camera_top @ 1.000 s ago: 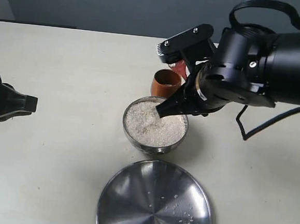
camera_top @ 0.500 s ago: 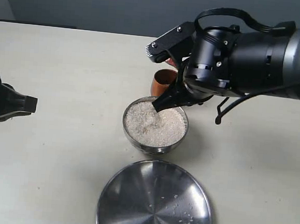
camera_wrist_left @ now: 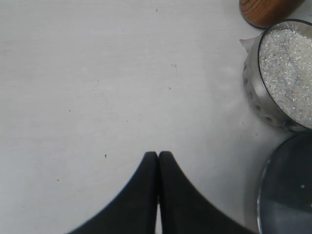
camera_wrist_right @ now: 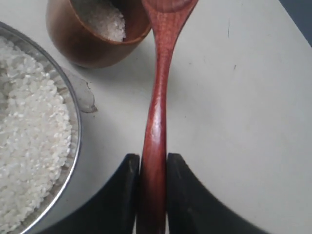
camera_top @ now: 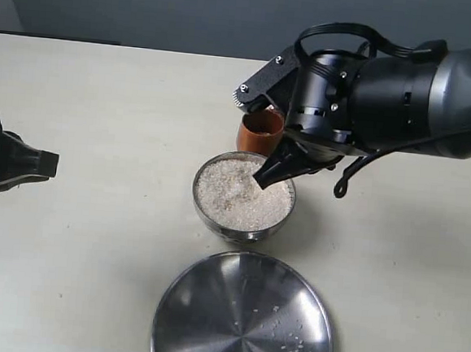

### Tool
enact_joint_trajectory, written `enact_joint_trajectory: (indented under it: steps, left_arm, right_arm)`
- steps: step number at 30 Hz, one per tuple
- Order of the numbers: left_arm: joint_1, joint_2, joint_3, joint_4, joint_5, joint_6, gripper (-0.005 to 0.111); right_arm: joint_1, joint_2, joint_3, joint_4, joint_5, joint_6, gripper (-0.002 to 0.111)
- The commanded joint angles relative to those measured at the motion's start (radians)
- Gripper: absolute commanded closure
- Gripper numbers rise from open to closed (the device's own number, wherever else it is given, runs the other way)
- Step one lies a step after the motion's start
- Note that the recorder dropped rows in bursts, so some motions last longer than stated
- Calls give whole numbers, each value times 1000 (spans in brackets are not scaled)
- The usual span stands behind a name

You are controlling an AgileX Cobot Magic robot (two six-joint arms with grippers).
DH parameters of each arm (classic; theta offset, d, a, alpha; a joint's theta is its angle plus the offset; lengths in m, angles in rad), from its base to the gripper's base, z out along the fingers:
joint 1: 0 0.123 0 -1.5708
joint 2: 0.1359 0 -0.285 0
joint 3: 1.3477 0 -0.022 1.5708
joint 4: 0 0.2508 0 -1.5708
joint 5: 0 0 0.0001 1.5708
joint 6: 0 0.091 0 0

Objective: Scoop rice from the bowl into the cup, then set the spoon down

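A shiny steel bowl (camera_top: 208, 213) heaped with white rice (camera_top: 238, 197) stands mid-table; it also shows as the bowl (camera_wrist_right: 72, 146) and the bowl (camera_wrist_left: 254, 100). Just behind it sits the brown wooden cup (camera_top: 259, 131), the cup (camera_wrist_right: 83, 46) holding some rice (camera_wrist_right: 105, 19). My right gripper (camera_wrist_right: 152, 163) is shut on the handle of the reddish wooden spoon (camera_wrist_right: 158, 97), whose oval bowl reaches past the cup's rim. In the exterior view the right gripper (camera_top: 270, 175) hangs over the bowl's far edge and the spoon is hidden. My left gripper (camera_wrist_left: 158, 155) is shut and empty over bare table.
A large flat steel plate (camera_top: 245, 315) with a few stray grains lies in front of the bowl, near the table's front edge. The left arm (camera_top: 8, 162) rests at the far left. The bulky right arm (camera_top: 388, 98) covers the area behind and right of the cup.
The right arm has swung left and turned at the wrist, then drawn slightly back right. The left arm has not moved.
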Motion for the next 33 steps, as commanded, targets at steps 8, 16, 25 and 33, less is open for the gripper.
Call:
enact_joint_trajectory:
  steps: [8,16,25,33]
  left_arm:
    - [-2,3,3,-4,-2,0,106]
    - [-2,3,3,-6,-2,0,106]
    - [-2,3,3,-14,-6,0,106]
    - [-2,3,3,-20,-6,0,106]
  right_arm:
    - [-6,1,-6,-14,16,-91,109]
    - [-5,52,-6,-33,57,-114,109]
    - [-5,60,-6,-100,85,-82,109]
    - [39,60,-6,-154,89,-87,109]
